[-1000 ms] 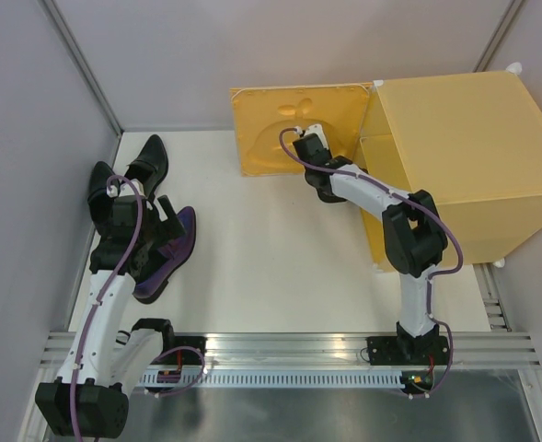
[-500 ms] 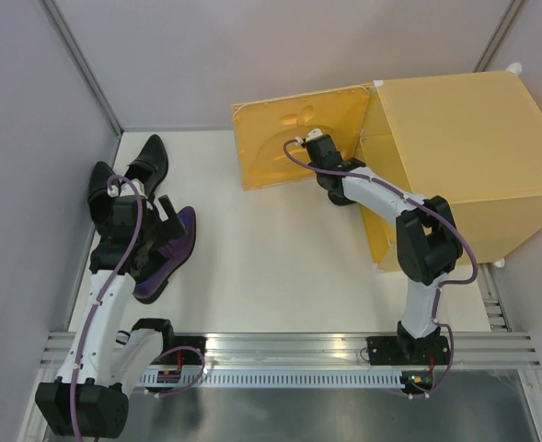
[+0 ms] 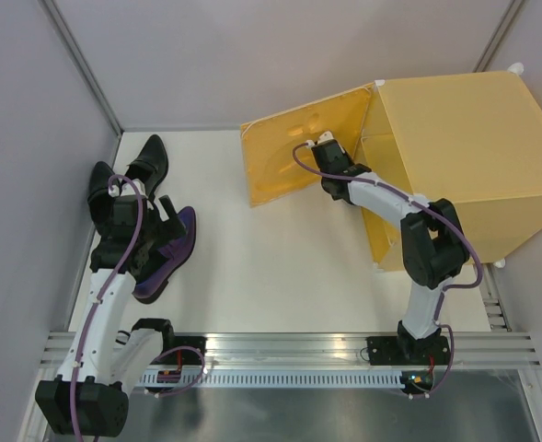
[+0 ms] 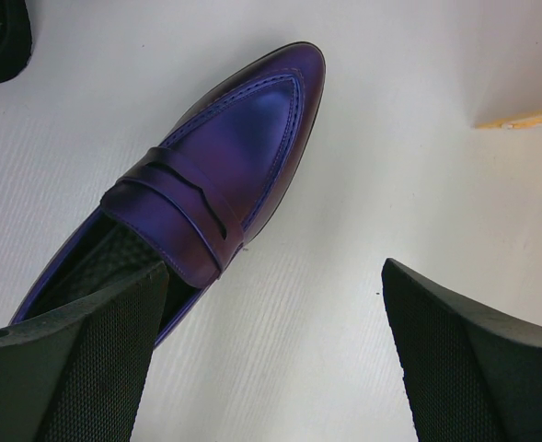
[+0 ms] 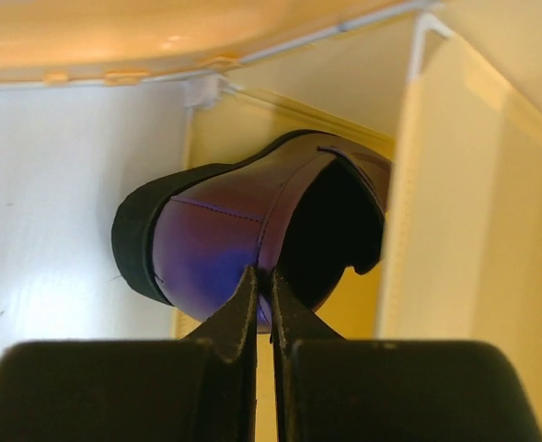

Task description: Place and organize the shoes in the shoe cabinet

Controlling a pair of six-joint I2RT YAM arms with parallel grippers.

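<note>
The fingers of the right gripper (image 5: 262,276) were seen pressed together. Only the thin collar wall of the first purple shoe (image 5: 215,239) appeared to be pinched between them at the heel end, one finger outside and one against the dark lining. That shoe was held upright at the mouth of the shoe cabinet (image 3: 464,157), with its black heel block turned toward the table (image 3: 280,267) and its opening up toward a yellow shelf. The hinged door (image 3: 289,152) was swung out to the left of the arm.

The shoe was judged light and stiff-walled but glossy, so a pinch on so narrow an edge could be expected to let it swing or slip. A gentle set-down deep inside the cabinet was thought advisable.

The jaws of the left gripper (image 4: 271,272) were spread wide above the second purple shoe (image 4: 224,166), which lay upright on the table with its pointed toe away from the wrist. One pad was placed over the open heel end, but whether anything was touched could not be told. The collar wall near the heel was judged the best hold, since the slick, tapering toe offered little purchase. The black shoes (image 3: 146,166) were left nearby by the left wall, well apart from the cabinet.
</note>
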